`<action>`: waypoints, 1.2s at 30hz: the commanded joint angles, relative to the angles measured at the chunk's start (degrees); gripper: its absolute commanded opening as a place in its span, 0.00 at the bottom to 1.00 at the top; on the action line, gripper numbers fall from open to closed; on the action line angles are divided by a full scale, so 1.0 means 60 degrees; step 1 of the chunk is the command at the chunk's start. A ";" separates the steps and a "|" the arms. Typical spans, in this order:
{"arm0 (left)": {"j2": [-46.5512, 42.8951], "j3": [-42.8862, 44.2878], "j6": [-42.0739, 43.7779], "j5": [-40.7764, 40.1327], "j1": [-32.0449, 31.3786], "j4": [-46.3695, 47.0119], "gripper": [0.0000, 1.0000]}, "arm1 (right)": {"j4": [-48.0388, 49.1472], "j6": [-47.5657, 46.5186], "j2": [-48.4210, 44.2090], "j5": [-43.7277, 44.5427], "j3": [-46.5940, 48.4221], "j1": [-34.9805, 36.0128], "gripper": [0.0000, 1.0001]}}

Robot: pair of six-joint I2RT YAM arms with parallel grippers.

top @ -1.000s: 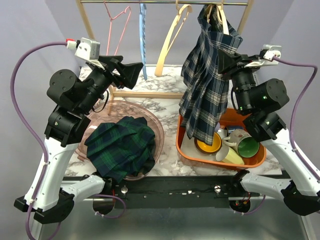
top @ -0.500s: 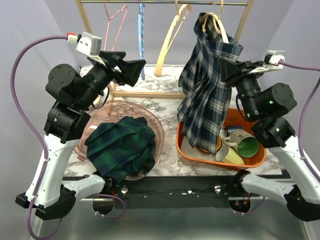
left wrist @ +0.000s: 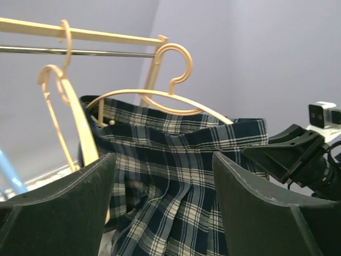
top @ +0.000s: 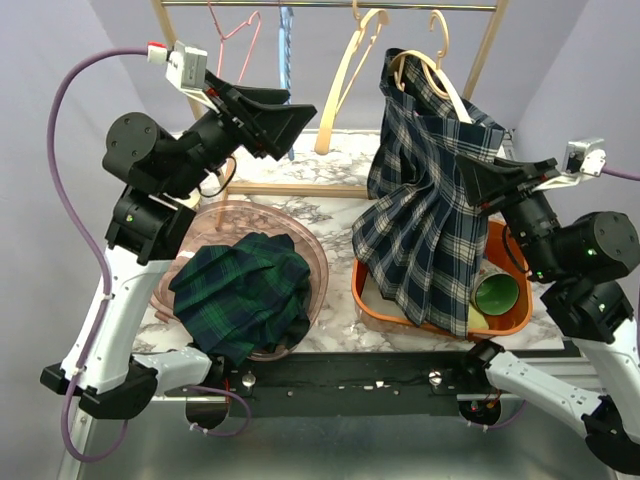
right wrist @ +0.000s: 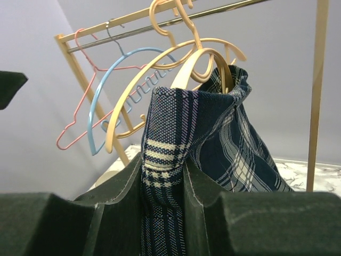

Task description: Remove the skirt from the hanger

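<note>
right wrist view: right gripper clenched on the skirt, hanger at twelve o'clock; left gripper released.

Left half of orange tray, hidden behind the hanging skirt.

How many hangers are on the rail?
4, left to right: a pink hanger, a blue hanger, a bare wooden hanger, and the wooden hanger carrying the skirt. None seems hidden.

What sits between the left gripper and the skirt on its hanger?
In the top view, only an empty tan hanger hangs between the left gripper and the skirt. The rest of that stretch is open air.
</note>
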 commanded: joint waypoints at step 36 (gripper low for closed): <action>0.2471 -0.0166 1.2937 -0.2864 -0.4160 0.2973 0.70 | -0.1461 0.1393 -0.1670 -0.4399 0.1422 -0.0027 0.01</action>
